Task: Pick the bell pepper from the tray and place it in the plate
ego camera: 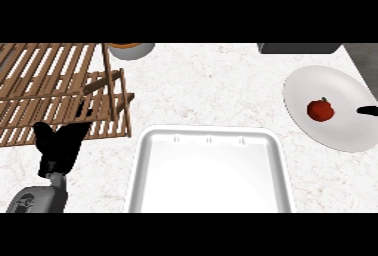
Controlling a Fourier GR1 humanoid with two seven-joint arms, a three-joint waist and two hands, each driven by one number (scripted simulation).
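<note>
A red bell pepper [320, 109] lies on the white plate [325, 85] at the right of the counter. The white tray [148, 165] sits in the lower middle with nothing in it. Only a black fingertip of my right hand [367, 110] shows at the right edge, just right of the pepper and apart from it. My left hand [60, 145] rests open at the lower left, fingers up, left of the tray.
A wooden slatted rack [59, 85] covers the upper left of the counter. A grey bowl with an orange rim [131, 49] stands at the top. A dark object [299, 48] sits at the top right.
</note>
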